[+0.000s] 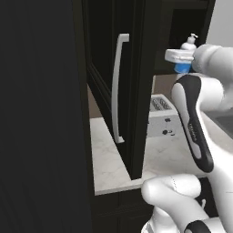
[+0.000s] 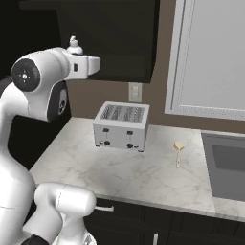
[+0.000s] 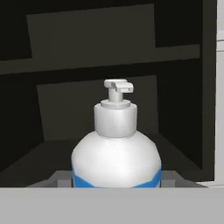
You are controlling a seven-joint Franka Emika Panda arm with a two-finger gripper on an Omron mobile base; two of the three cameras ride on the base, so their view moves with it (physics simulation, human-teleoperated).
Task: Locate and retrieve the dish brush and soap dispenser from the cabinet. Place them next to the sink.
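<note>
Marble counter (image 2: pixel 143 177), brown wall (black cabinet (image 1: pixel 136 68) open); fingers' state unclear behind soap dispenser (image 3: pixel 116 148).

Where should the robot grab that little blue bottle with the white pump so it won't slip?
Probably around the round blue-and-white soap bottle's wide body, coming level from the open front of the black cabinet. It stands upright, and the thin white pump top is too small to hold well.

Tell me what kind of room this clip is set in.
A rendered home kitchen, by the look of it: a toaster stands on a marble counter, a dark sink is set into it, and a black wall cabinet hangs open above.
</note>
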